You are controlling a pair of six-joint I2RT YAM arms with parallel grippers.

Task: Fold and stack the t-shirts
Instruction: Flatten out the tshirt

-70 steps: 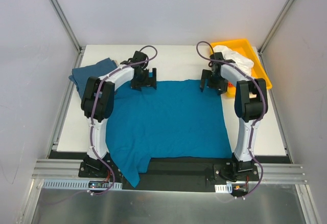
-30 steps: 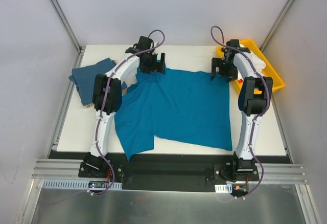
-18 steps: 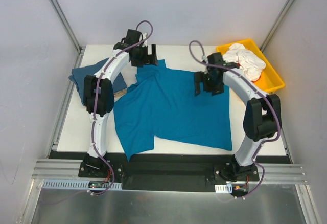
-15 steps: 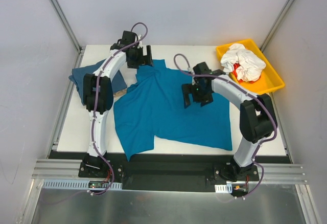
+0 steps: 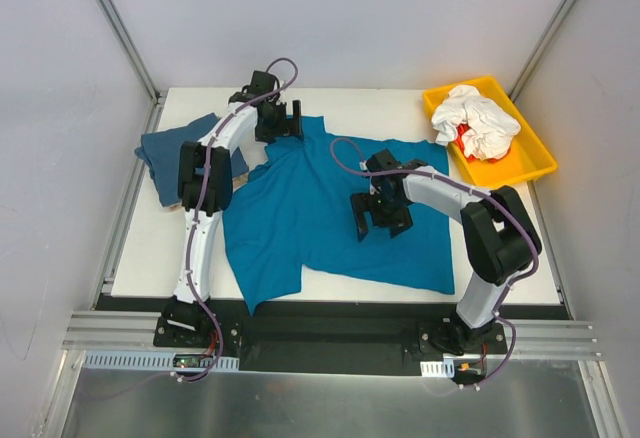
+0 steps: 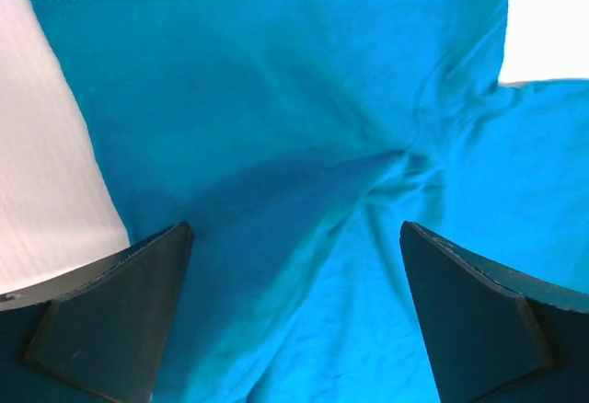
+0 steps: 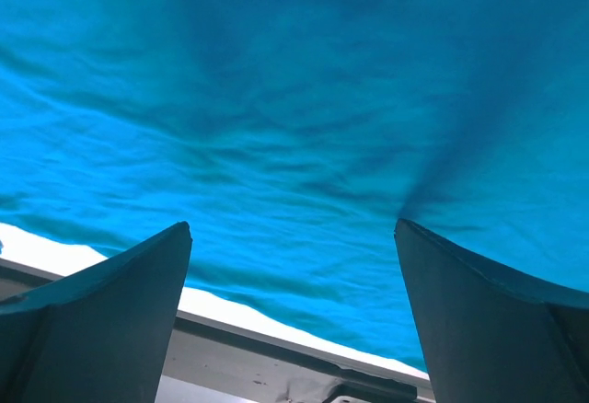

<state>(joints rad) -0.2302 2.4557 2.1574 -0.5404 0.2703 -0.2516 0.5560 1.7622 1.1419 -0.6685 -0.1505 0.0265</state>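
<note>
The bright teal-blue t-shirt (image 5: 320,208) lies spread and wrinkled across the middle of the white table. It fills the left wrist view (image 6: 304,127) and the right wrist view (image 7: 304,118). My left gripper (image 5: 283,124) is open and empty over the shirt's far left corner. My right gripper (image 5: 380,220) is open and empty just above the shirt's middle. The darker slate-blue t-shirt (image 5: 180,148) lies folded at the far left. I see no plain beige shirt; a crumpled white and red cloth (image 5: 480,124) fills the tray.
The yellow plastic tray (image 5: 520,163) stands at the far right corner. Bare white table (image 5: 150,248) shows left of the teal shirt. The table's near edge (image 7: 276,348) shows in the right wrist view. Grey enclosure walls stand on the left, right and back.
Both grippers dragged the teal shirt's far edge away from me and let go. The right gripper then came back toward the shirt's middle. The left gripper shifted slightly near the far left corner.
</note>
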